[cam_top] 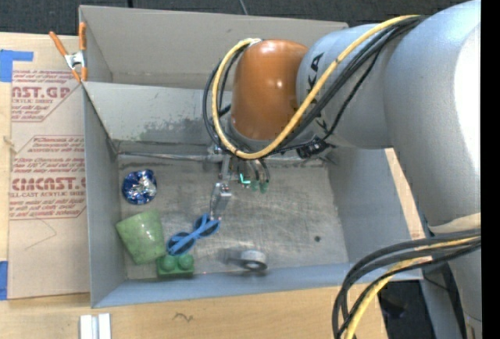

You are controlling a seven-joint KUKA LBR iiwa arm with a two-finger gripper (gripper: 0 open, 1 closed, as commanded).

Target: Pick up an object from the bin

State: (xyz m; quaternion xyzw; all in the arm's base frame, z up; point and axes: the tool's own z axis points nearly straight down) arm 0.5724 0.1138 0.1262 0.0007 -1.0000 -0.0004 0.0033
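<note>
**Tool low in the bin, just beside a blue looped piece**

The tool hangs beneath the arm's rounded orange cover, low over the floor of the grey metal bin. It sits close to the back wall and about midway across. From this angle it cannot be told whether the tool is open or closed. Its lowest end points toward the front left and stops just beside the upper end of a blue looped piece. Whether the two touch cannot be judged.

The blue looped piece is thin and cord-like, twisted into a couple of loops. It lies on the floor slanting from upper right to lower left. Its lower end meets a dark green studded block that sits against the front wall. Just left of these lies a pale green, translucent cup-like thing with a rounded body. Behind it, near the left wall, rests a glittery blue-and-silver ball. A flat grey ring lies by the front wall, to the right of the block and apart from it.

The bin floor is dull, scuffed metal, and the walls slope outward. The things crowd the front left corner, while the floor from the tool across to the right wall is bare. Yellow and black cables loop around the orange cover, above the tool.
</note>
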